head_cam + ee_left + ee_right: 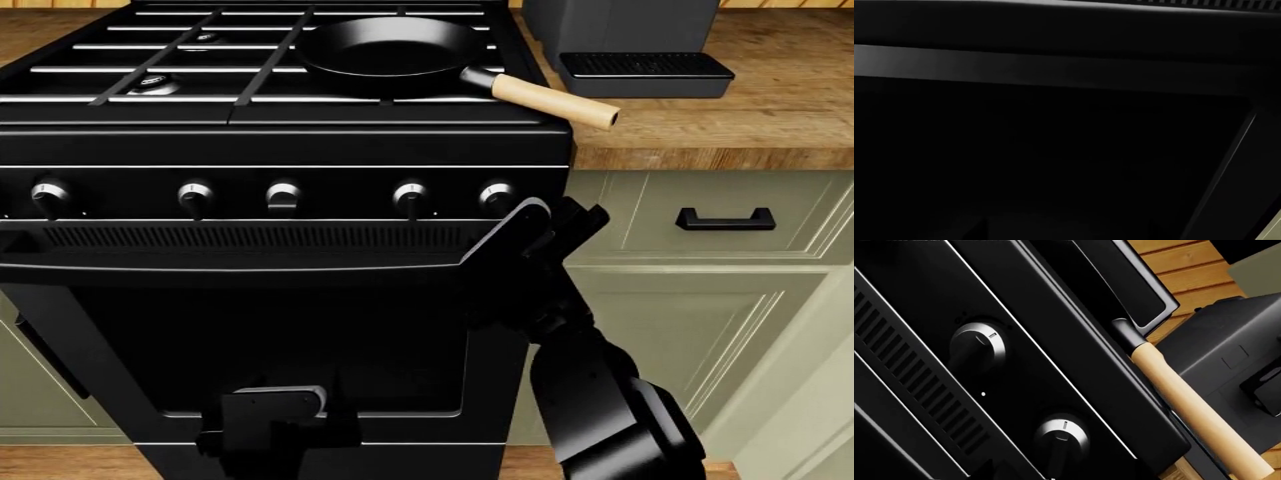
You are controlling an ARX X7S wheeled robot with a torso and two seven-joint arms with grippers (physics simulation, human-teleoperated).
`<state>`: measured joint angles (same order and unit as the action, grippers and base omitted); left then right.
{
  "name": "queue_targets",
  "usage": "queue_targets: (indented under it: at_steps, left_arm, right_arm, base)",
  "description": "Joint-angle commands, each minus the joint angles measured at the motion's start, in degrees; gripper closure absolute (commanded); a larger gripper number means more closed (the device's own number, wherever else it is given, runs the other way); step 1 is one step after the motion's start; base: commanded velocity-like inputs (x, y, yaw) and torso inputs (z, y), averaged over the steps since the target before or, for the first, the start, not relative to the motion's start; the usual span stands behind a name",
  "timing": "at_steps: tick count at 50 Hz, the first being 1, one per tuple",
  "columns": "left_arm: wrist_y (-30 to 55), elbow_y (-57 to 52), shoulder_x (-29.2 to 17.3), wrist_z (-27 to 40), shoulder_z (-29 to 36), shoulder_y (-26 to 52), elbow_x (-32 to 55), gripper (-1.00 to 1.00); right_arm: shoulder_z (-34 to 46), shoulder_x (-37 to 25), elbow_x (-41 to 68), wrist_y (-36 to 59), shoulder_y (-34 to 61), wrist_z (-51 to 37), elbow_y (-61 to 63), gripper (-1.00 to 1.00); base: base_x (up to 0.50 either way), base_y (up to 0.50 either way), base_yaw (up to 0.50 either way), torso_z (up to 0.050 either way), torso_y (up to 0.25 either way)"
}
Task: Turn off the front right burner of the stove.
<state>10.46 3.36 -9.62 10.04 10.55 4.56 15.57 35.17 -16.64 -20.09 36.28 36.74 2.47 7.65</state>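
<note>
The glossy black stove (267,150) fills the head view, with a row of silver-black knobs above the oven door. The rightmost knob (497,193) is just left of my right gripper (558,215), which is raised beside the panel's right end, its fingers apart and holding nothing. In the right wrist view two knobs show: one (977,342) and another (1062,437) nearer the camera. My left gripper (267,405) hangs low in front of the oven door (267,330). The left wrist view shows only the dark stove front (1054,65).
A black frying pan (387,48) sits on the front right grate, its wooden handle (554,100) sticking out over the wooden counter (747,130). A dark grey coffee machine (627,40) stands on the counter. Green cabinets (694,280) stand to the right of the stove.
</note>
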Motion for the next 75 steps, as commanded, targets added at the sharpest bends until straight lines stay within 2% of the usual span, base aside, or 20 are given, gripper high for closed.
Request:
queue_targets:
  at_steps: [1, 40, 75]
  left_arm:
    - [0.9, 0.6, -0.1, 0.2, -0.1, 0.6, 1.2, -1.00]
    - [2.8, 1.0, -0.5, 1.8, -0.6, 2.2, 4.3, -1.00]
    - [3.0, 2.7, -1.0, 2.2, -0.2, 3.2, 5.9, -1.00]
  right_arm:
    - [0.9, 0.5, 0.3, -3.0, 2.1, -0.9, -4.8, -1.00]
    - [-0.7, 3.4, 4.4, -12.1, 5.7, -5.5, -21.5, -1.00]
    - [0.4, 4.3, 4.8, -14.9, 8.3, -6.8, -28.2, -1.00]
  base:
    - [0.00, 0.00, 0.00, 0.000, 0.000]
    - [0.00, 0.00, 0.00, 0.000, 0.000]
    - [0.00, 0.00, 0.00, 0.000, 0.000]
